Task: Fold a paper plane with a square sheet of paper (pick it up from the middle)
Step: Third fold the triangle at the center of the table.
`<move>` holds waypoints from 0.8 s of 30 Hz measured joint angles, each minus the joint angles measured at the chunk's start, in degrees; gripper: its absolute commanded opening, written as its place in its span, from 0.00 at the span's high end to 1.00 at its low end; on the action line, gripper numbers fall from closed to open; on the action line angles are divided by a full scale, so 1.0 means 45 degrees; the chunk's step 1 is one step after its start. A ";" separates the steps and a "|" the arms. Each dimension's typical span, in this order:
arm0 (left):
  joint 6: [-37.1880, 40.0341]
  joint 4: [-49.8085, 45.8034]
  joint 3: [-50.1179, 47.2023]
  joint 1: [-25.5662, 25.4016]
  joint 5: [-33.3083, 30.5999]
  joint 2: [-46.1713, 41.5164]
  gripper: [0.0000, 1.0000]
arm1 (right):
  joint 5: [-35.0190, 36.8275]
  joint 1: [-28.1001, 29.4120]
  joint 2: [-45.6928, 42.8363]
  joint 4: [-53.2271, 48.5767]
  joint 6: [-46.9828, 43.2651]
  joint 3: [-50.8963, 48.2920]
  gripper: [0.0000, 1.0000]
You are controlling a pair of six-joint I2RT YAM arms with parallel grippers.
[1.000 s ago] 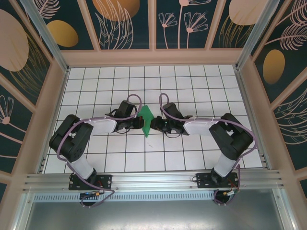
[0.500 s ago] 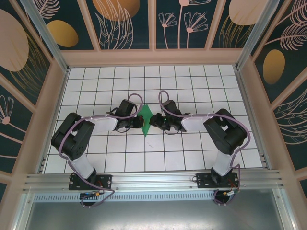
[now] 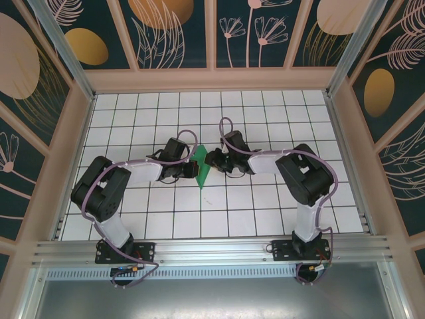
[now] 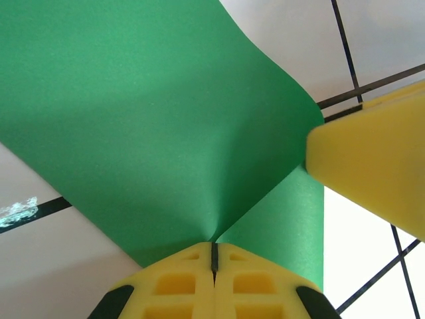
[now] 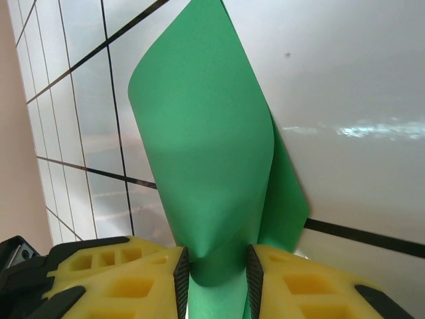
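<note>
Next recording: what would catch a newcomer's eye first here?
A bright green sheet, bent up into a curl at the middle of the white tiled table. The left arm and right arm meet at it head-on: the left's jaws pinched shut on it, the right's jaws still part open around the curled fold.

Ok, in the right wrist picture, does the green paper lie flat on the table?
No, the green paper bends into a loop, its lower end between the jaws of the right end effector.
</note>
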 measured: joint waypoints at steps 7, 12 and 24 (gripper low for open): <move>-0.0019 0.0000 0.0000 0.0000 0.0340 0.0000 1.00 | -0.0092 -0.0015 0.0141 0.0029 -0.0039 0.0058 0.74; -0.0539 0.0199 -0.0053 0.0000 0.1069 0.0000 1.00 | -0.0121 -0.0039 0.0141 -0.0019 -0.0194 0.0053 0.73; -0.5804 0.4998 -0.2336 -0.0408 0.3332 -0.0874 1.00 | 0.0010 -0.0602 -0.2977 -0.0437 -0.0821 -0.2229 0.62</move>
